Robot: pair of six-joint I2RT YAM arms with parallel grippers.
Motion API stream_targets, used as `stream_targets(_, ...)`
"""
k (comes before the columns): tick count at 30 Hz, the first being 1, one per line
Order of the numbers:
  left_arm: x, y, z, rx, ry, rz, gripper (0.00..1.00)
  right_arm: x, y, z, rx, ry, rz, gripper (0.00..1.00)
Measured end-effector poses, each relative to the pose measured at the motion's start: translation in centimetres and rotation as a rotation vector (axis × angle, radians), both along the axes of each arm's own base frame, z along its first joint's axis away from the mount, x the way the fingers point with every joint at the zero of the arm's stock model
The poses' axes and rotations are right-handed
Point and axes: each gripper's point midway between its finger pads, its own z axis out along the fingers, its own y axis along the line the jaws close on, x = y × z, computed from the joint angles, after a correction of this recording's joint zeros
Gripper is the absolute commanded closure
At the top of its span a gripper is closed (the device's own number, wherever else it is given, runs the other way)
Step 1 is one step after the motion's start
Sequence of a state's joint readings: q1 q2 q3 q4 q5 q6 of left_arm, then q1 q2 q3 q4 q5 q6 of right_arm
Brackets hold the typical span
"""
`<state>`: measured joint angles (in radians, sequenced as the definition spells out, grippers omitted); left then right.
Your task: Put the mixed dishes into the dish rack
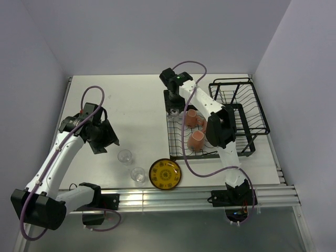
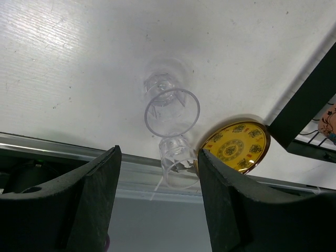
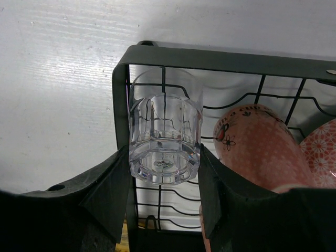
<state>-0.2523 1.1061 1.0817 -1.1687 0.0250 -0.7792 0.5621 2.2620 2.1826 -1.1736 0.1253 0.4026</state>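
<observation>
Overhead, rack (image 1: pixel 231 81) at the table's (image 1: pixel 131 105) right edge, left gripper (image 1: pixel 103 139) spread wide by the left edge, right gripper (image 1: pixel 172 109) clamping a glass (image 3: pixel 165 134) over the rack's far-left corner, plate (image 1: pixel 164 174) at the near edge, two mugs (image 1: pixel 191 118) (image 1: pixel 197 140) racked, two glasses (image 1: pixel 125 156) (image 1: pixel 138 175) beside the plate

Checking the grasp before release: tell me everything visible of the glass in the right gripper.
The glass is small, clear and faceted, its thick base seemingly toward the wrist camera. The right gripper pinches it on both sides near that base. It is over a corner of the black wire dish rack, beside a pink mug, apparently apart. Whether it rests on the wires is unclear.
</observation>
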Motion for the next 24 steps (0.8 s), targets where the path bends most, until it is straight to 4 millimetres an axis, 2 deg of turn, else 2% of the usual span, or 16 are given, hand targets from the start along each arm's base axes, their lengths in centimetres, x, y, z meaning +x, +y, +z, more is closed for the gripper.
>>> stream_targets(2,0.0,0.0,-0.2,0.004,0.008,-0.005,0.34,0.1,0.1,-0.3,0.001,0.007,0.002,0.92)
stream_targets(5,0.1,0.0,-0.4,0.008,0.018,-0.01,0.33,0.1,0.3,-0.5,0.008,0.011,0.004,0.86)
stream_targets(6,0.1,0.0,-0.5,0.009,0.021,-0.011,0.33,0.1,0.3,-0.5,0.009,0.012,0.005,0.72)
stream_targets(7,0.1,0.0,-0.5,0.01,0.024,-0.012,0.33,0.1,0.4,-0.5,0.01,0.012,0.005,0.65)
stream_targets(8,0.1,0.0,-0.6,0.011,0.026,-0.012,0.33,0.0,0.4,-0.5,0.011,0.014,0.006,0.51)
stream_targets(14,-0.1,-0.1,-1.0,0.013,0.042,-0.023,0.32,0.1,0.6,-0.5,0.018,0.014,0.009,0.24)
stream_targets(24,-1.5,-1.2,-2.5,0.011,0.098,-0.08,0.34,0.2,0.5,-0.7,0.012,0.015,0.01,0.2)
